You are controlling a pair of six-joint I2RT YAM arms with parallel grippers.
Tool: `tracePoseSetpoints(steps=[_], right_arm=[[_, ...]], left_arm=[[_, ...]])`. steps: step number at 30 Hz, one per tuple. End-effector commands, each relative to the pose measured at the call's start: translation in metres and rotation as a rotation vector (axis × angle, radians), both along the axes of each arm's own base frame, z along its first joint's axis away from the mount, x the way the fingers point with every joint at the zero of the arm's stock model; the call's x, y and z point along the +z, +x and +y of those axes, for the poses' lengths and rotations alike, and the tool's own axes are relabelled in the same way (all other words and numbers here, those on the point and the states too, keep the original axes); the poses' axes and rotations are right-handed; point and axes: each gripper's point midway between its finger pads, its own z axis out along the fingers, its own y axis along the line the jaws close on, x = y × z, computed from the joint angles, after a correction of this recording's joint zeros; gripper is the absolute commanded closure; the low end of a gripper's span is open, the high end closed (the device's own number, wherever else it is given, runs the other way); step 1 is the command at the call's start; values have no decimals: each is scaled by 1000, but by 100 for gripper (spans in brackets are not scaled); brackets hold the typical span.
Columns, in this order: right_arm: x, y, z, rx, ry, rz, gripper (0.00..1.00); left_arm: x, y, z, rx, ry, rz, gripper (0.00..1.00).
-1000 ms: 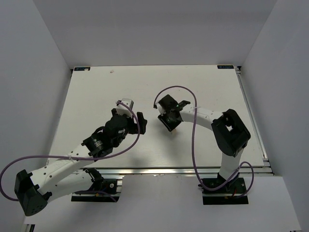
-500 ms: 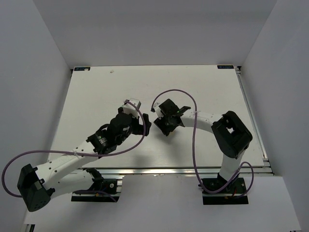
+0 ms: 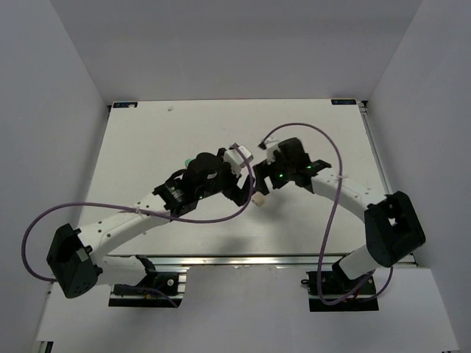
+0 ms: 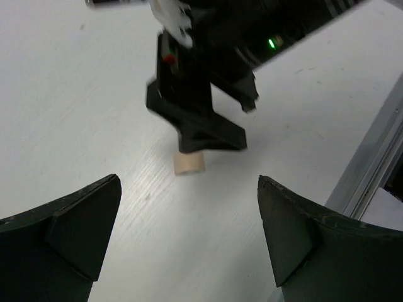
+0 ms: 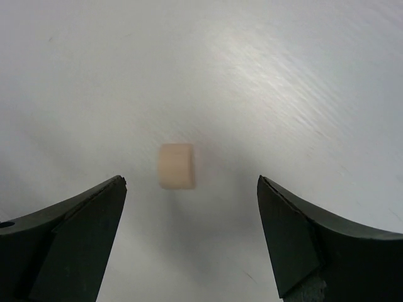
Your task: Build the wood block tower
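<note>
1 tan wood block [image 5: 176, 165], squarish, smooth | white table [image 5: 283, 75], faintly streaked

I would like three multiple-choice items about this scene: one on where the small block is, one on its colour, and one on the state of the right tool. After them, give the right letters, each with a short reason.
1. Where is the wooden block?
A. On the bare table, below the right tool.
B. Clamped off the table.
C. On top of another block.

2. What colour is it?
A. Mint green.
B. Dark brown.
C. Light tan.

3. How do the jaws of the right tool stand?
A. Shut on the block.
B. Open, touching nothing.
C. Shut and empty.

Answers:
1 A: the right wrist view shows it alone on the white surface.
2 C: it is pale tan in both wrist views.
3 B: both jaws stand well clear of the block.
</note>
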Motion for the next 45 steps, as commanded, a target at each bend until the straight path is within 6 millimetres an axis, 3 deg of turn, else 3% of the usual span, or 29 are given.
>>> tracePoseSetpoints(steps=[1, 2, 4, 5, 9, 11, 12, 14, 16, 17, 18, 19, 20, 24, 33, 45], right_arm=[[34, 25, -36, -205, 204, 52, 11], [37, 38, -63, -316, 248, 79, 10], [44, 39, -86, -391, 283, 76, 12], [46, 43, -100, -434, 288, 69, 12], [63, 39, -118, -492, 309, 31, 11], [69, 38, -126, -518, 312, 17, 11], [70, 36, -128, -516, 310, 14, 11], [66, 32, -133, -534, 303, 31, 11], [65, 28, -131, -523, 323, 39, 11], [66, 28, -129, -513, 332, 41, 11], [65, 25, -127, -500, 337, 53, 12], [63, 25, -127, -498, 331, 57, 12], [61, 22, -128, -498, 323, 67, 13], [57, 19, -136, -535, 298, 55, 13], [55, 16, -146, -571, 285, 38, 12], [56, 14, -141, -538, 308, 44, 12]], left_arm=[[26, -10, -34, -285, 25, -119, 2], [11, -10, -43, -354, 75, -105, 2], [8, -23, -55, -548, 131, -143, 2], [-5, -23, -60, -639, 188, -176, 2], [-15, -17, -71, -765, 251, -289, 2], [-6, -15, -76, -835, 283, -335, 2], [-25, -16, -70, -901, 359, -315, 2], [-22, -9, -74, -949, 398, -358, 2], [-44, -8, -66, -1033, 399, -290, 2], [-35, -12, -72, -1127, 337, -340, 2], [-44, -11, -59, -1148, 340, -270, 2], [-63, -7, -58, -1171, 348, -210, 2], [-59, 5, -62, -1170, 369, -230, 2], [-83, 4, -53, -1272, 432, -90, 2], [-137, 26, -59, -1211, 495, 12, 2], [-164, 42, -73, -1155, 502, 44, 11]])
